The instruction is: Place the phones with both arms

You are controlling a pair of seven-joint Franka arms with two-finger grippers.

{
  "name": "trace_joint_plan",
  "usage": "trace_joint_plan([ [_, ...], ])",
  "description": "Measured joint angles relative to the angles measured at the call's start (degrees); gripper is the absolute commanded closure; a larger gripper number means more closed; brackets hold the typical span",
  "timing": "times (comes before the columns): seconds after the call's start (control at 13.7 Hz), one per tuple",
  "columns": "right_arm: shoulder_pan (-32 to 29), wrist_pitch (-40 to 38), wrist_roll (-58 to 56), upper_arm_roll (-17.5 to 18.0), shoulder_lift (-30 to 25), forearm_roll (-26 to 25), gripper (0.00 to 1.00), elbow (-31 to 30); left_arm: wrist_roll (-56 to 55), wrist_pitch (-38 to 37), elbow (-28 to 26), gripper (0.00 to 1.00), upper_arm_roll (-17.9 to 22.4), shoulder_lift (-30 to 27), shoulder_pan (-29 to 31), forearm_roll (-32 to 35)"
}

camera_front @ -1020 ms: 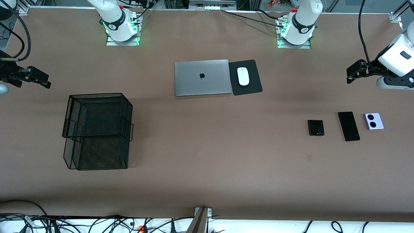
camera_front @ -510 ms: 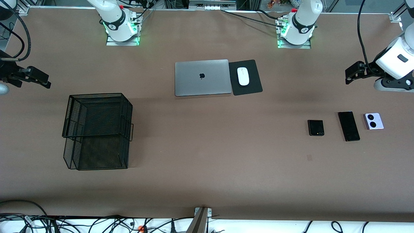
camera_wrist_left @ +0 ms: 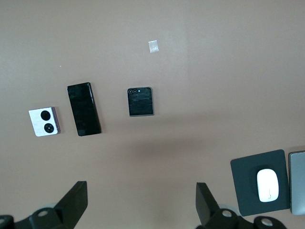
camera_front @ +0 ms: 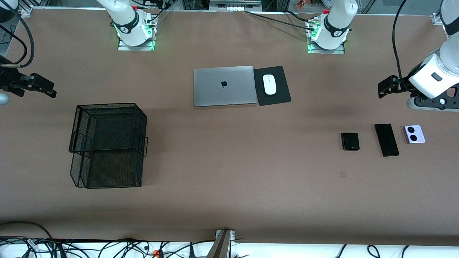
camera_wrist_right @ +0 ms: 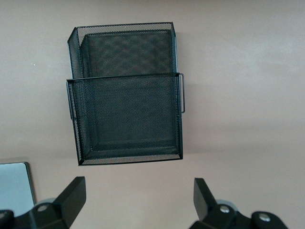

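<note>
three flat glossy rectangular phones (camera_front: pixel 386 139) beside each other on matte brown table (camera_front: pixel 229 179)

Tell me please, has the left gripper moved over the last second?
Yes. In the front view the left gripper has shifted down the frame, closer to the long black phone, which lies where it was. Its fingers are open and hold nothing.

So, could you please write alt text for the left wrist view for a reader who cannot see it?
Three phones lie in a row on a brown table: a lilac-white flip phone, a long black phone and a small black flip phone. The open left gripper hangs above the table, empty. A white mouse sits on a black pad.
</note>
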Motion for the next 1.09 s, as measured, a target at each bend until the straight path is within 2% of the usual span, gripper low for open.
trace_joint_plan([
  [0.36, 0.0, 0.0, 0.0, 0.0, 0.0, 0.0, 0.00, 0.0, 0.1, -0.6, -0.3, 0.00, 0.1, 0.5, 0.1, 0.0],
  [0.58, 0.0, 0.0, 0.0, 0.0, 0.0, 0.0, 0.00, 0.0, 0.3, -0.1, -1.4, 0.00, 0.2, 3.6, 0.3, 0.0],
  [0.95, 0.0, 0.0, 0.0, 0.0, 0.0, 0.0, 0.00, 0.0, 2.3, 16.3, -5.9, 0.00, 0.4, 14.1, 3.6, 0.0],
  [1.09, 0.0, 0.0, 0.0, 0.0, 0.0, 0.0, 0.00, 0.0, 3.1, 24.0, -9.6, 0.00, 0.4, 16.5, 4.8, 0.0],
])
